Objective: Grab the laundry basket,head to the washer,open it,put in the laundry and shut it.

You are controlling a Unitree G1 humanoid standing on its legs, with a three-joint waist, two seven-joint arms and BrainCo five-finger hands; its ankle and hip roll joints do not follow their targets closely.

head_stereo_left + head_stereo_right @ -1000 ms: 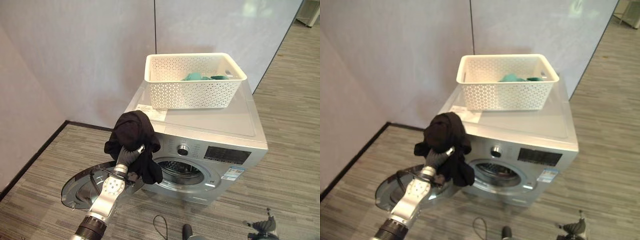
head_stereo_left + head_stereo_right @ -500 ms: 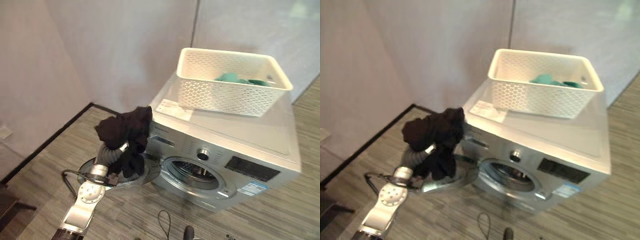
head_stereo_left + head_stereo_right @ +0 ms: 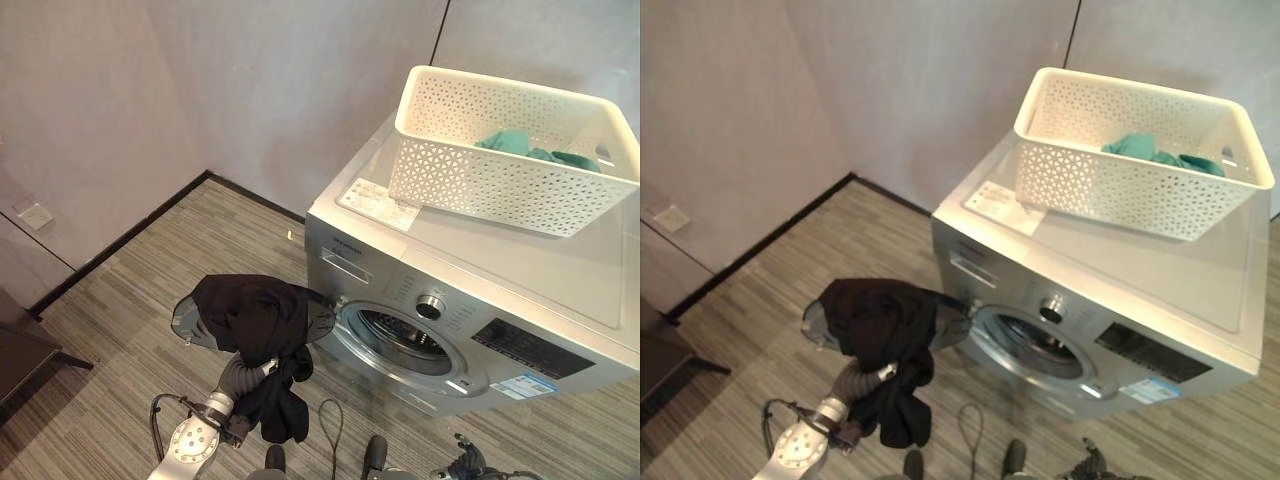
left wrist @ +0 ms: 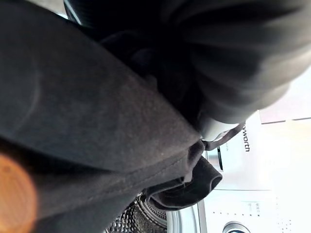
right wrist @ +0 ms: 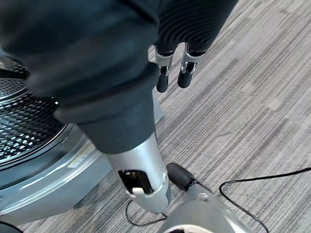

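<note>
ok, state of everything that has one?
washer door: open
drum: looks empty
basket: on the washer, green laundry inside
black garment: held up beside the door
left hand: shut on black garment
right hand: open, idle

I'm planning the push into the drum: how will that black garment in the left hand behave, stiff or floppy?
Probably floppy: the black garment drapes over the left hand and a tail hangs below it. It likely bunches instead of sliding, so part may snag on the washer opening's rim. It seems light, since it hangs in loose folds.
</note>
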